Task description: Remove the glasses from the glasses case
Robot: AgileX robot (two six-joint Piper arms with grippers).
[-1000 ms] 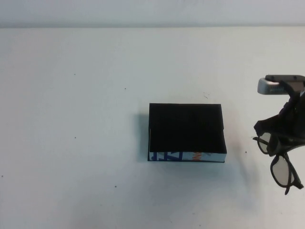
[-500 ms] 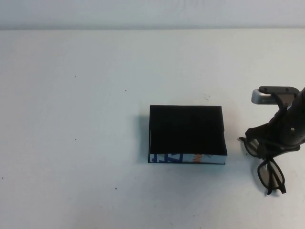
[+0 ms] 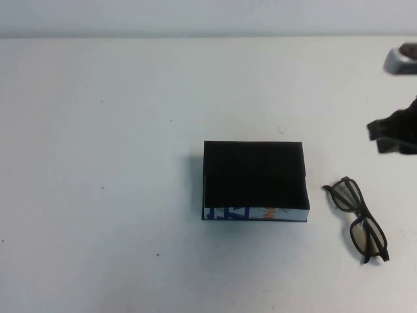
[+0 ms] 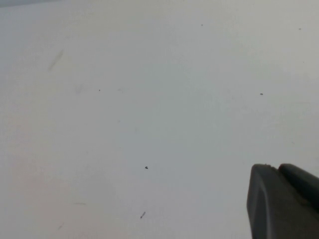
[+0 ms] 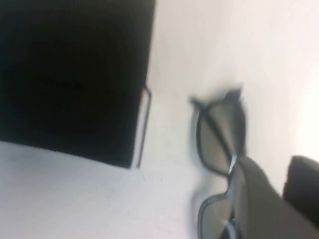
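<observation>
The glasses lie on the white table to the right of the glasses case, apart from it, lenses facing up. The case is an open black box with a white lettered front wall and nothing inside. My right gripper is at the right edge, raised behind the glasses, open and empty. In the right wrist view the glasses lie beside the case, with my right gripper above them. My left gripper is out of the high view, shut and empty over bare table.
The white table stretches wide to the left and behind the case, marked only by small dark specks. Its far edge meets a pale wall at the top.
My right gripper lowered the glasses onto the table right of the case, let go of them, and rose back toward the right edge. The case has not moved.
</observation>
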